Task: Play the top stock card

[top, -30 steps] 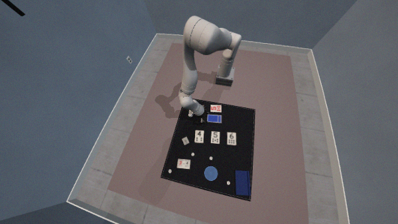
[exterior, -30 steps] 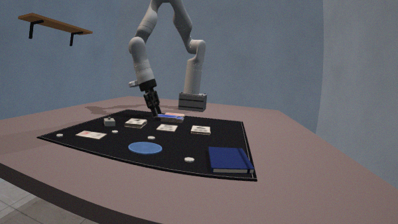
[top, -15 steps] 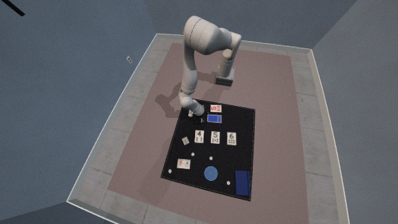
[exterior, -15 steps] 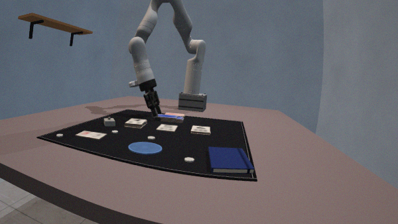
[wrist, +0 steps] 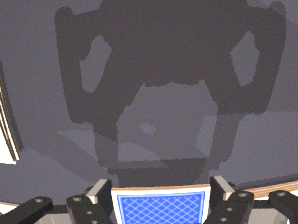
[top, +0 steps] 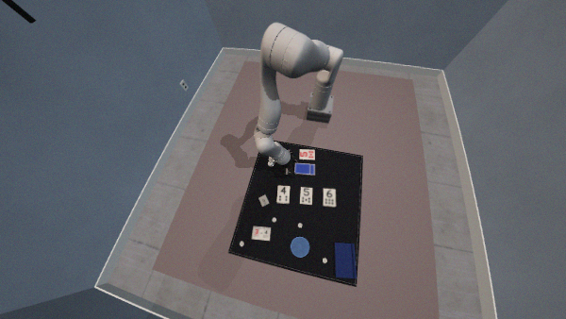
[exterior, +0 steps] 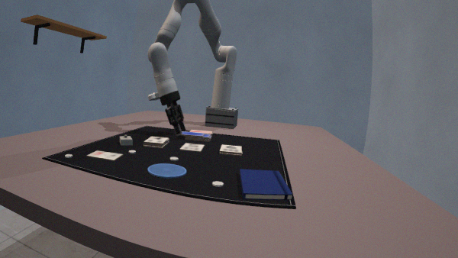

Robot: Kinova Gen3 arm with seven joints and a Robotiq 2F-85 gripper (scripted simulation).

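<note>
Gripper (exterior: 179, 130) low at stock (top: 305, 169) edge, fingers straddling blue card. Red face-up card (top: 307, 154) just behind stock, tight there. Piles 4 (top: 283, 193), 5 (top: 306, 195), 6 (top: 329, 197) in front, open mat lane between. Small block (top: 263, 200) front-left, apart.

Exterior view: the gripper (exterior: 179, 130) reaches down to the near-left edge of the blue-backed stock (exterior: 196, 134) on the black mat (exterior: 114, 168). A blue disc (exterior: 167, 170) and a blue book (exterior: 263, 183) lie nearer, on the counter (exterior: 343, 214).
</note>
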